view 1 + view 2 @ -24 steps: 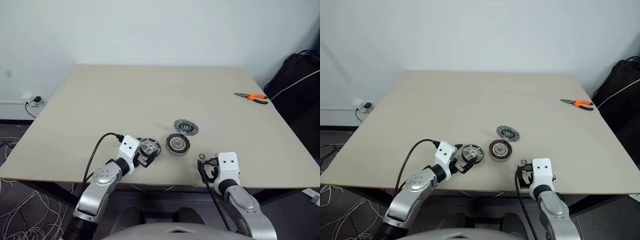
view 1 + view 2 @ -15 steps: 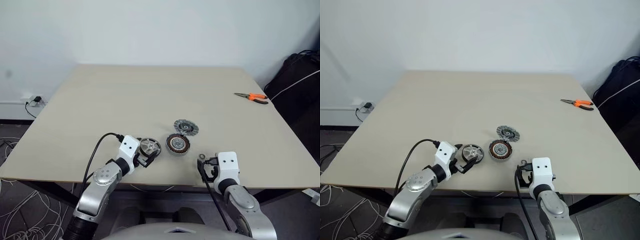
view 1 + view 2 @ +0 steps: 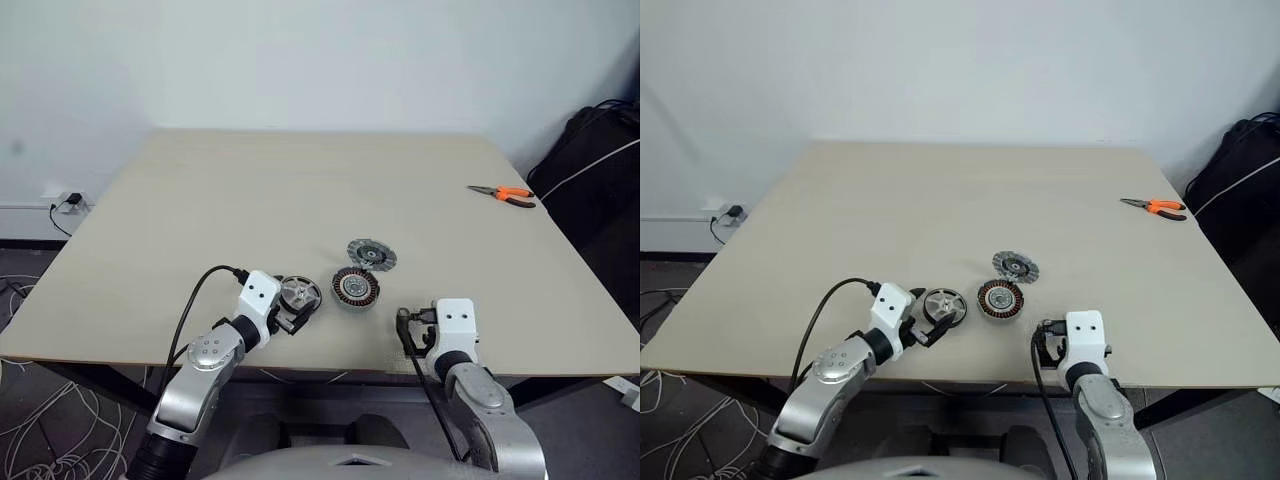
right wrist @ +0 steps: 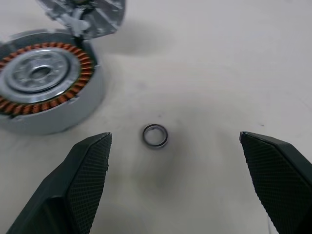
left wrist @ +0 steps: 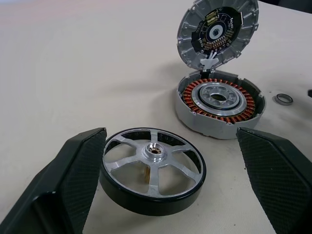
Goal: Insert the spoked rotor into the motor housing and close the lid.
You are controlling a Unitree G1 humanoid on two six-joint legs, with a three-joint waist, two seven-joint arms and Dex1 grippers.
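Spoked rotor [image 5: 152,168] flat between wide left jaws | right jaws wide over small ring [image 4: 155,135]

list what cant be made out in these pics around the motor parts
- Lid: its outer face, turned away in the left wrist view; cut off by the frame edge in the right wrist view.
- Spoked rotor: its near rim, behind the left claw in the head views.
- Small ring: behind the right claw in the head views.
- Orange pliers: jaw detail, too small.

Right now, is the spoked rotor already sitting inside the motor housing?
No, the spoked rotor lies on the table beside the open motor housing, apart from it.
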